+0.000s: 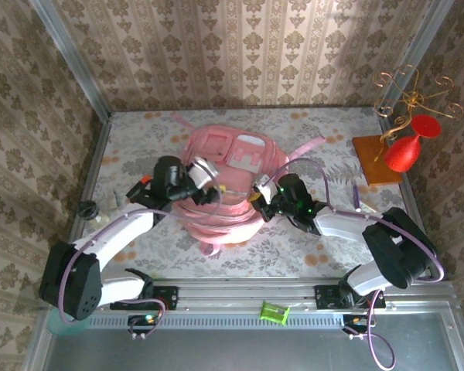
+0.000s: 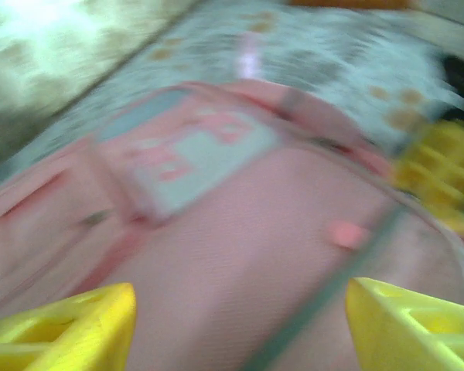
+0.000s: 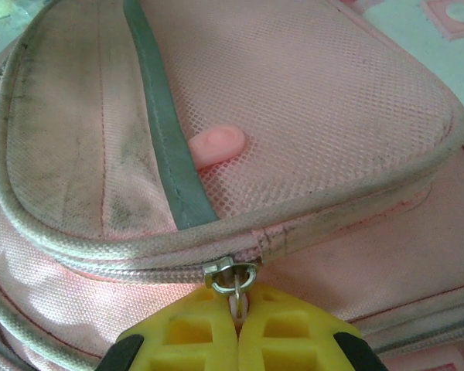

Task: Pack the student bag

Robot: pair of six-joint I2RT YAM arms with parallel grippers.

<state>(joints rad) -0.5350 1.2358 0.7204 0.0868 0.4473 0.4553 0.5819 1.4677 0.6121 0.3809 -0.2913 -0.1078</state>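
The right pincer (image 3: 237,313) is pressed together, clamped on the zip pull (image 3: 231,273) of the student bag (image 3: 371,255), whose mesh pocket (image 3: 317,116) spreads just beyond its yellow fingertips. The left pincer (image 2: 240,325) stands apart with nothing between its fingers, and the bag's pink front panel lies directly below and ahead of it, blurred. From above, the bag rests on the flowered tabletop (image 1: 139,139) between the two pincers, close against both
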